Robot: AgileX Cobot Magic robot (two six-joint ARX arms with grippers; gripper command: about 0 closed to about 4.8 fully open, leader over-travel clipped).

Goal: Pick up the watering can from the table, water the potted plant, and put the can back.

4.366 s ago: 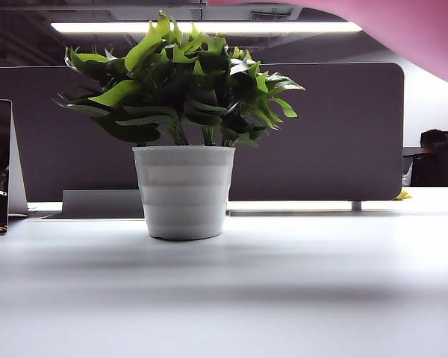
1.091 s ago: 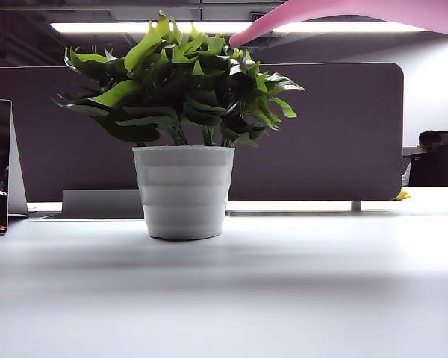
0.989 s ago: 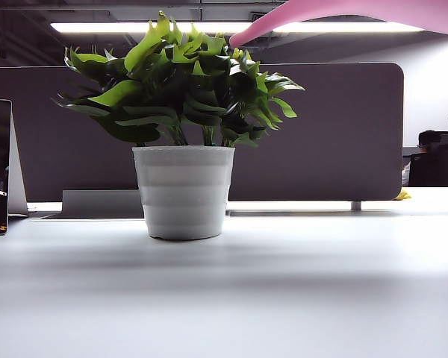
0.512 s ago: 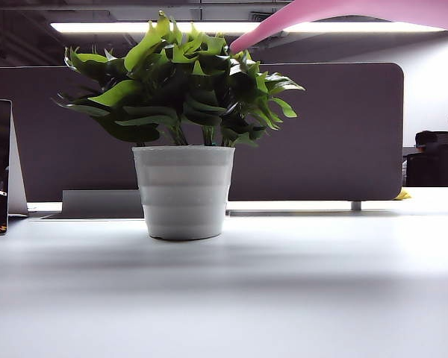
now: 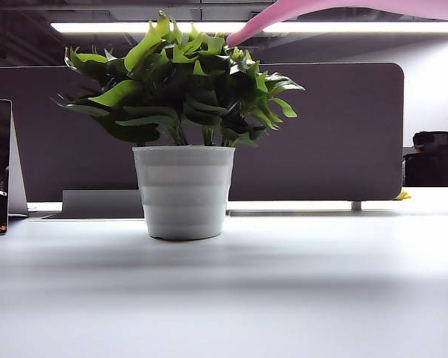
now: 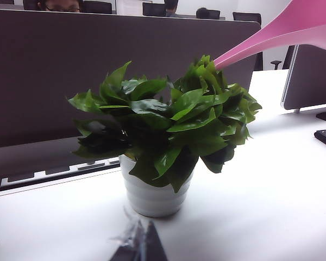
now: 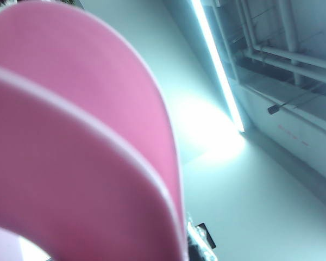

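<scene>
Right pincer itself hidden in every view; pink watering can (image 7: 81,152) fills the right wrist view at close range, so judged pinched on the can, though jaw position cannot be confirmed. Can held high above the potted plant (image 5: 181,112), spout tip (image 5: 235,39) right at the uppermost leaves on the plant's right side. Risks: further tilt pushing the spout into the foliage and rocking the white pot (image 5: 184,190); slip of the can from a partial grip onto the plant or worktop (image 5: 284,298). Left pincer (image 6: 138,244) low in front of the pot, near it; pressed together on nothing.
</scene>
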